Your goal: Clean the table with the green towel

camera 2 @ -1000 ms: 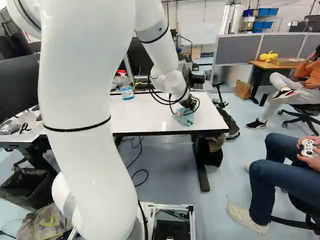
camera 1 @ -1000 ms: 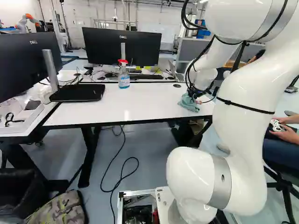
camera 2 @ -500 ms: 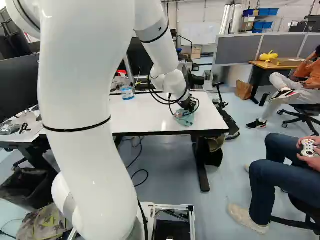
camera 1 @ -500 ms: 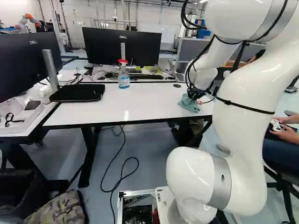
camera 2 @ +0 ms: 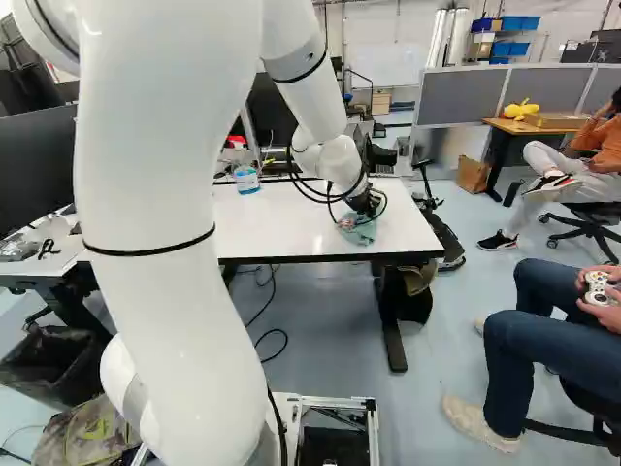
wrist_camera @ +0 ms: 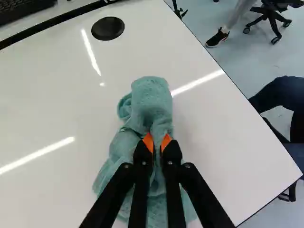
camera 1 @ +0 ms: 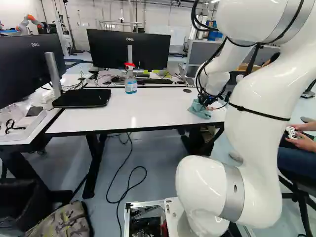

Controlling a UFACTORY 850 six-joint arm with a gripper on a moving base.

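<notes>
— What has the gripper (camera 2: 367,202) got?
— The green towel (wrist_camera: 151,102), pinched between its orange pads (wrist_camera: 148,142).
— And where's the towel?
— On the white table (wrist_camera: 61,109), bunched: a fold at twelve o'clock, straight ahead of the fingers, the rest beneath them toward six.
— Further out?
— By that same clock, a black disc (wrist_camera: 108,28) at eleven, the keyboard (wrist_camera: 23,9) between ten and eleven. In the left base view, a red-topped bottle (camera 1: 131,85) stands near ten o'clock from the towel.

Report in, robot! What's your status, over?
Fingers shut on the green towel. Towel bunched on the table. Bottle farther back, looks out of the way.
</notes>
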